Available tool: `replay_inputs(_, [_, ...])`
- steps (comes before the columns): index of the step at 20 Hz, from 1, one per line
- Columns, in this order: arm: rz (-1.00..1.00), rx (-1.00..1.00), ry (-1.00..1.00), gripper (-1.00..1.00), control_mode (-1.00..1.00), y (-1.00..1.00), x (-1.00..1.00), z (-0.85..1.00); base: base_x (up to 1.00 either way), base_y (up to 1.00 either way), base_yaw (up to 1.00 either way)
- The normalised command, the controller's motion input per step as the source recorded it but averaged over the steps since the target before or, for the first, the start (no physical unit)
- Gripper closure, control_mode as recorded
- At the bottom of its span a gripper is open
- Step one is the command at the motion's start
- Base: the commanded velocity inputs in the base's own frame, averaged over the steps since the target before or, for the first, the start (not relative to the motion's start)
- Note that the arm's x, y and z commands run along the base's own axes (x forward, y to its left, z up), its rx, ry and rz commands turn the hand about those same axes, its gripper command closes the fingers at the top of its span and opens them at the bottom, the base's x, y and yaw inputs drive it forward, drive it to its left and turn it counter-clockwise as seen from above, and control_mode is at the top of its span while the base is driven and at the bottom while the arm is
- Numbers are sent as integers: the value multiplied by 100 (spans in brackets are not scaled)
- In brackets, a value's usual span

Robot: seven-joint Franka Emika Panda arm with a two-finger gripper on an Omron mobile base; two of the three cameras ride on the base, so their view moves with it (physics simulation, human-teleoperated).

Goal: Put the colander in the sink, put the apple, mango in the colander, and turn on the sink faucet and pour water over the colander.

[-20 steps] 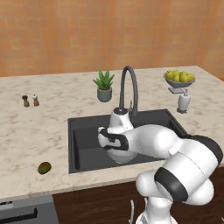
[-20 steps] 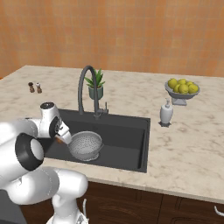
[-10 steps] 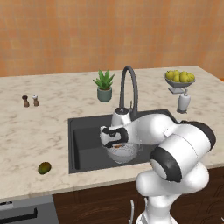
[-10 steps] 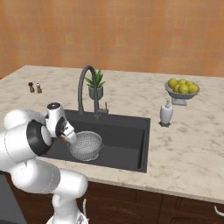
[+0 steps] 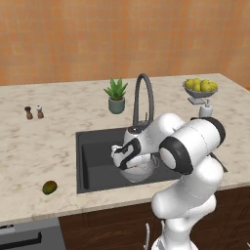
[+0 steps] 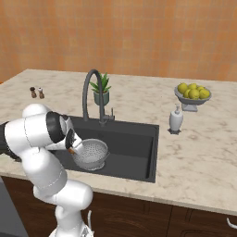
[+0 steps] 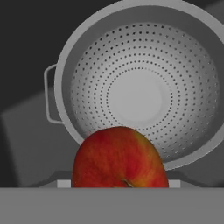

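Currently the robot is at the second step of the task: carrying the apple (image 7: 119,157) to the colander (image 7: 140,92). The gripper (image 6: 71,144) is clenched around the red fruit, which in the hand view sits close to the camera, poised above the near rim of the silver perforated bowl. The colander already rests inside the dark sink (image 5: 93,168), below the arched faucet (image 5: 142,97). The bowl looks empty. The next move likely calls for shifting the hand a little farther over the colander's middle, then letting the apple drop so it does not strike the rim and roll into the basin. The mango (image 5: 49,187) lies on the counter (image 5: 39,146), left of the sink near the front edge, well apart from the arm. No brands, labels or writing can be read anywhere.
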Motion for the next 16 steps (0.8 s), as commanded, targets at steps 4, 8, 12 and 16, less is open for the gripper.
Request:
replay_inputs(4, [0, 0, 0, 100, -100, 0, 32, -28, 0, 0, 0])
replay_inputs(8, [0, 0, 0, 100, -100, 0, 11, -23, 0, 0, 0])
replay_inputs(12, [0, 0, 3, 100, -100, 0, 9, -16, 0, 0, 0])
replay_inputs(16, [0, 0, 2, -100, -100, 0, 8, -6, 0, 0, 0])
